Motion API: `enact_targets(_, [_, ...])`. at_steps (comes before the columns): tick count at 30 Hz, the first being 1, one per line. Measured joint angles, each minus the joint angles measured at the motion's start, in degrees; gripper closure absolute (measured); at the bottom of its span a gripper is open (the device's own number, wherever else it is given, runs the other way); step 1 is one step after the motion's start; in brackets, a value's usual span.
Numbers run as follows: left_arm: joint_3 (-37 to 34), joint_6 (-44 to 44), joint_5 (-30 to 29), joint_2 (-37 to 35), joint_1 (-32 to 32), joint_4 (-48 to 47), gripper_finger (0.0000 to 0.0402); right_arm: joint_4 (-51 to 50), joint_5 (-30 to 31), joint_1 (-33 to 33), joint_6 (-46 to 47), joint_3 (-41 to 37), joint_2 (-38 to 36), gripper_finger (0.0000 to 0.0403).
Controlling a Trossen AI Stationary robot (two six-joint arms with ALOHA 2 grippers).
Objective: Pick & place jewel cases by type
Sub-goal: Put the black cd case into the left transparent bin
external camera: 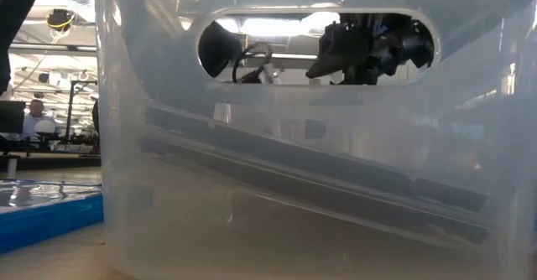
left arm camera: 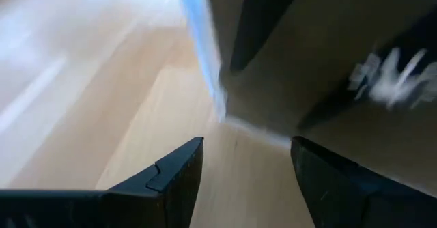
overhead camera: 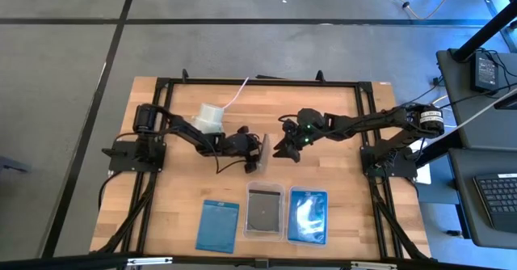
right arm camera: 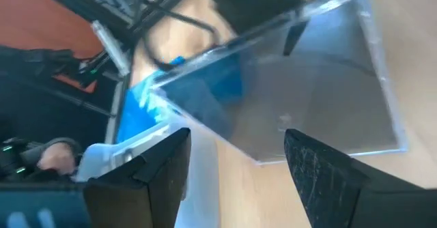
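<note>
Wooden table (overhead camera: 161, 213), with one clear jewel case (overhead camera: 265, 152) standing on edge near its middle, caught between the two arms. Left gripper (overhead camera: 252, 158) just beside that case on the left side, fingers spread, nothing between them. In the left wrist view the case lies just ahead of the tips, with a blue edge showing. Right gripper (overhead camera: 282, 146) just beside the same case on the opposite side, also unclenched. Seen from the right wrist (right arm camera: 235, 132), the clear case (right arm camera: 321, 84) lies tilted just beyond the spread fingers, not between them. Cannot tell whether either gripper touches it.

Behind the upright case, toward the far left, a white cup (overhead camera: 211, 116) with a pale cord (overhead camera: 238, 92) trailing off the far edge, close to the left arm.

Toward the near edge from the upright case, three things in a row:
- A loose blue case (overhead camera: 218, 225), flat on the wood, off to the left.
- A clear tray (overhead camera: 265, 191) straight in front, holding a dark grey case (overhead camera: 263, 212).
- A second tray (overhead camera: 308, 191) to the right, holding a blue case (overhead camera: 308, 217).

Low view almost wholly blocked by a clear tray wall (external camera: 294, 188). Only dark arm parts visible through its handle slot, and a blue case (external camera: 42, 213) at the side.
</note>
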Motion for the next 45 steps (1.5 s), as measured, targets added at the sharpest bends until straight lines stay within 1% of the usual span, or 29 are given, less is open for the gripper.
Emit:
enact_targets(6, [0.28, -0.53, 2.47, -1.41, -0.02, 0.98, 0.0183, -1.52, 3.24, 0.01, 0.04, 0.00, 0.00, 0.0163])
enact_targets(10, [1.00, -0.67, 3.57, -1.41, -0.07, 0.97, 0.0183, -2.09, 3.43, 0.01, -0.04, 0.00, 0.00, 0.0163])
enact_targets(14, [1.80, -0.70, 4.96, -1.45, -0.09, 1.01, 0.0183, -5.30, 3.65, 0.01, -1.06, 0.02, 0.00, 0.0163])
enact_targets(17, [2.79, -0.70, 5.55, -1.51, -0.07, 1.32, 0.0183, -8.23, 8.38, 0.39, -2.94, 0.02, 0.00, 0.0163])
enact_targets(23, [3.26, -0.63, 4.35, -1.54, -0.07, 1.26, 0.0183, -18.01, 21.69, 1.06, -6.23, 0.02, 0.00, 0.0163])
enact_targets(25, [3.26, -0.52, 4.30, -1.56, -0.07, 1.27, 0.0183, -21.79, 23.73, 0.88, -6.17, 0.05, 0.00, 0.0163])
enact_targets(29, [3.28, 0.94, 5.68, -1.56, -0.07, 0.77, 0.0183, -32.00, 24.73, -0.26, -6.10, 0.07, 0.00, 0.0163])
enact_targets(31, [3.28, 1.00, 5.75, -1.54, -0.08, 0.53, 0.0183, -34.57, 26.84, -0.47, -6.23, 0.07, 0.00, 0.0163])
enact_targets(34, [3.30, 0.17, 5.76, -1.49, -0.07, 0.46, 0.0183, -37.21, 30.29, -0.47, -9.76, 0.07, -1.03, 0.0163])
enact_targets(38, [3.37, 1.14, 5.70, -1.43, -0.04, -0.90, 0.0183, -41.59, 30.58, -0.45, -15.52, 0.09, -4.09, 0.0163])
enact_targets(40, [3.37, 1.05, 5.95, -1.43, 0.34, -1.63, 0.0183, -46.54, 30.56, -0.45, -18.09, 0.09, -5.50, 0.0163])
enact_targets(42, [3.38, 1.05, 5.91, -1.04, 0.99, -1.62, 0.0183, -51.73, 30.53, -0.37, -19.70, -0.13, -6.17, 0.0163])
enact_targets(45, [3.40, 1.05, 7.30, 0.03, 2.40, -1.78, 0.0183, -54.05, 30.28, 0.09, -20.91, -1.57, -6.52, 0.0163])
